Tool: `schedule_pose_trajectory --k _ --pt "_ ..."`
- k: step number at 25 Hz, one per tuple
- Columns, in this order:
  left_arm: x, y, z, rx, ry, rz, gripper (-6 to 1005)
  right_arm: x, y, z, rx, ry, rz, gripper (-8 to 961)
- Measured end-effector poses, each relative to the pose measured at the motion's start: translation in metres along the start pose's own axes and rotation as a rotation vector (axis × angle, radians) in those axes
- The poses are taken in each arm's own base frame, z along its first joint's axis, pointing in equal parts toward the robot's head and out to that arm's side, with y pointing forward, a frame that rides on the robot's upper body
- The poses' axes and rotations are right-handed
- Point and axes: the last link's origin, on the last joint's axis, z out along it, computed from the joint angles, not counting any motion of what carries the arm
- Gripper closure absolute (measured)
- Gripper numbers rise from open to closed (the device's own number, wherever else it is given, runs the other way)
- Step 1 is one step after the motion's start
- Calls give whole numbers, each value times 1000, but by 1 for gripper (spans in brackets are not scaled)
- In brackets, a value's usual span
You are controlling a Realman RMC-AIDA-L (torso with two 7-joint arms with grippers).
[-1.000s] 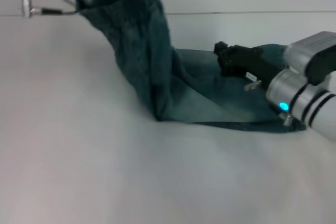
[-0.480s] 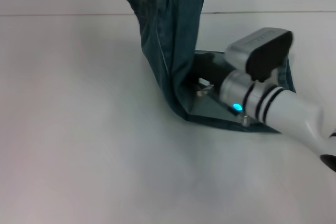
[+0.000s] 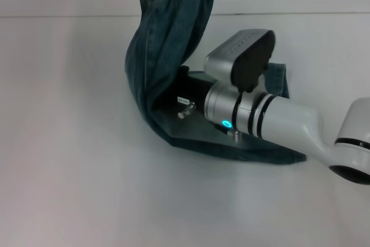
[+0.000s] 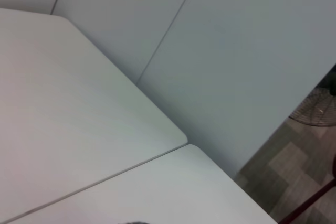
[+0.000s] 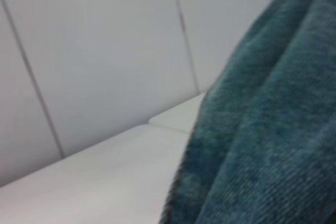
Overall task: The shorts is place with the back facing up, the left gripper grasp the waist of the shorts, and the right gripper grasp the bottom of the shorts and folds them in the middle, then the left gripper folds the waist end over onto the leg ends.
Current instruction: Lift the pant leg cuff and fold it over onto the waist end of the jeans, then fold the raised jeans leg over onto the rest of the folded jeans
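Head view: dark teal shorts (image 3: 167, 79) hung in a tall fold from the frame's top edge, waist end lifted out of sight, leg ends flat on the white table (image 3: 75, 160). Right end effector (image 3: 184, 103) low against the standing cloth, over the flat layer; fingers hidden, opening impossible to tell. Left end effector out of frame.

Left wrist view: table corner, wall panels, floor, part of a fan and a red pole.

Right wrist view: teal denim close up, wall behind.

text: none legible — labels: a small white one on the right end effector — numbers: none
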Motion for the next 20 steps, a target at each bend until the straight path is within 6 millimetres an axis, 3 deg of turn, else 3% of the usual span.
schedule_pose_trajectory --k 5,9,16,20 --pt "-13 -11 -3 19 5 -37 932 7 -3 -4 9 32 -4 900" --pt "-24 -17 -4 26 5 -62 932 24 -22 -23 79 31 31 900" --pt "-37 -19 2 15 16 -88 931 33 -72 -86 262 -180 114 899" --pt "-50 -6 23 -53 29 -81 931 25 -106 -121 419 -332 194 899"
